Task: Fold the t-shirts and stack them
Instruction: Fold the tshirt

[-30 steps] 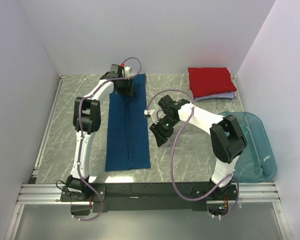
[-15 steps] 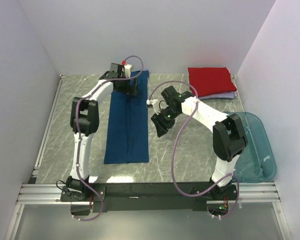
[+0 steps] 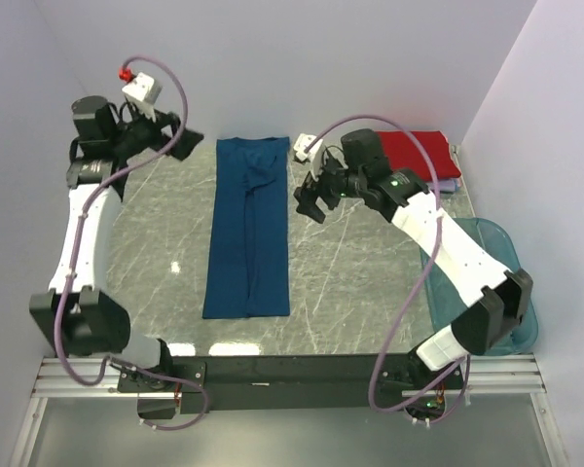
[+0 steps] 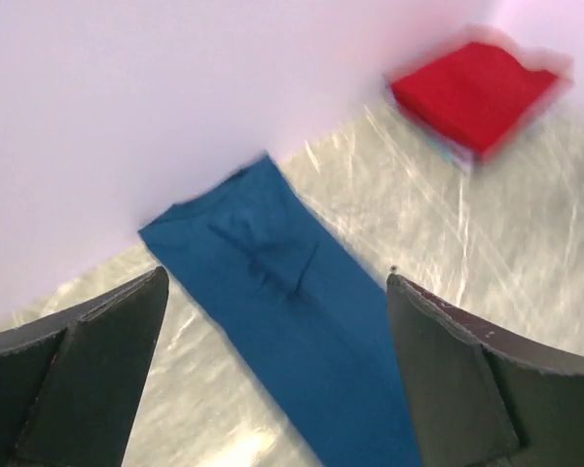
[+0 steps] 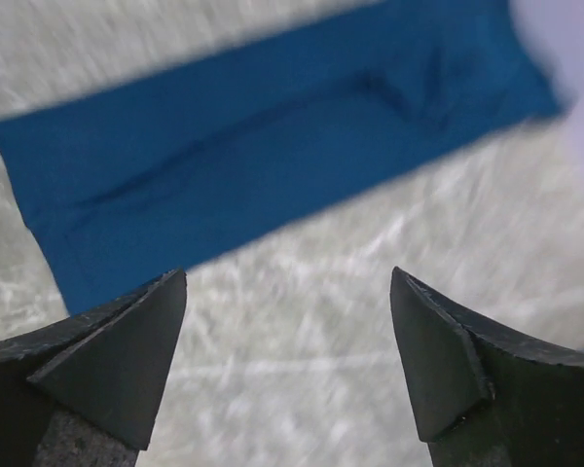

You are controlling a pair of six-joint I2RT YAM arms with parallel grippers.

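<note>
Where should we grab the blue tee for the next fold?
The blue t-shirt lies flat as a long narrow strip running away from the bases. Probably pinch the two corners of its near short edge, one per arm, each from its own outer side, low along the table.

Your left gripper is up high, off to the left of the blue t-shirt, jaws spread wide with nothing in them. Your right gripper hangs just right of that shirt's far end, arm stretched out, also gaping and empty.
</note>
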